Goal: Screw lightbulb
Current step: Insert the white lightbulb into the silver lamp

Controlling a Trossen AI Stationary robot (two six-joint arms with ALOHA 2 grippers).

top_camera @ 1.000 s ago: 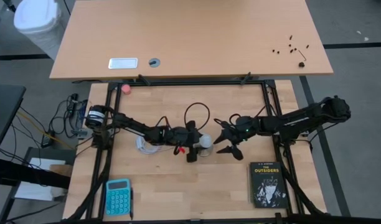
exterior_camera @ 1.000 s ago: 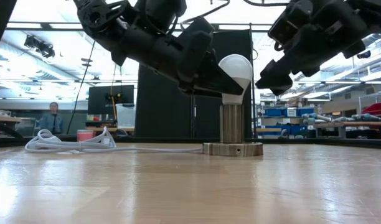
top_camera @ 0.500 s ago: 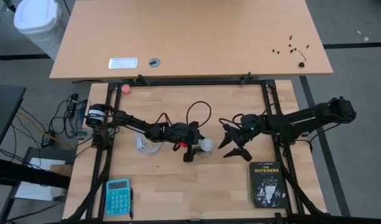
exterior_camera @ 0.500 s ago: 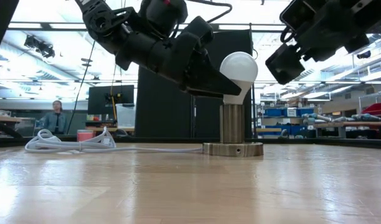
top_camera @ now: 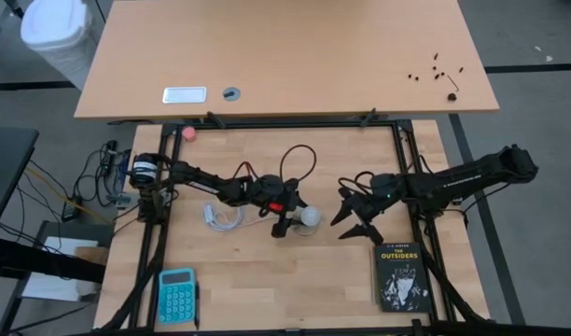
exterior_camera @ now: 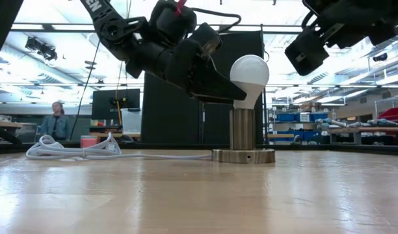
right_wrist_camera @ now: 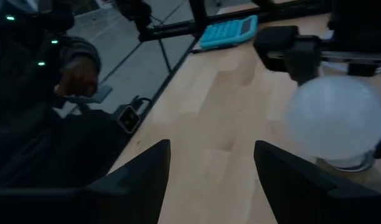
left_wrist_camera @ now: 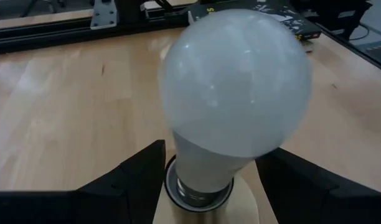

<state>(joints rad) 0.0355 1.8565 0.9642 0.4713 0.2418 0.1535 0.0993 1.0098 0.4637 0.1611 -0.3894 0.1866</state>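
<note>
The white lightbulb (exterior_camera: 249, 70) stands with its grey screw base in the metallic socket (exterior_camera: 242, 130), leaning slightly; the socket's round disc rests on the wooden table. In the high view the lightbulb (top_camera: 310, 217) is near the table's middle. My left gripper (top_camera: 298, 220) comes in from the table's left and is shut on the bulb. My right gripper (top_camera: 354, 220) hangs open to the bulb's right, apart from it and above table level, with nothing between its fingers (right_wrist_camera: 141, 177). My left gripper pinches the bulb's tapering neck (left_wrist_camera: 200, 163), just above the socket, between its two fingers (left_wrist_camera: 144, 171). The fingers come from the table's left, slanting a little downward (exterior_camera: 225, 96). The bulb sits in the socket, its globe leaning a little off upright.
The socket's white cord (top_camera: 220, 217) lies coiled to the left. A black book (top_camera: 400, 275) lies near right, a teal calculator (top_camera: 176, 294) near left, a pink ball (top_camera: 188, 133) at the far left. A person (exterior_camera: 56, 120) sits in the room behind.
My left gripper, still shut on the bulb's neck, has swung a little toward the table's far edge and rolled about the bulb. My right gripper has drawn back toward the table's right edge and risen, still open. The bulb stays in the socket.
</note>
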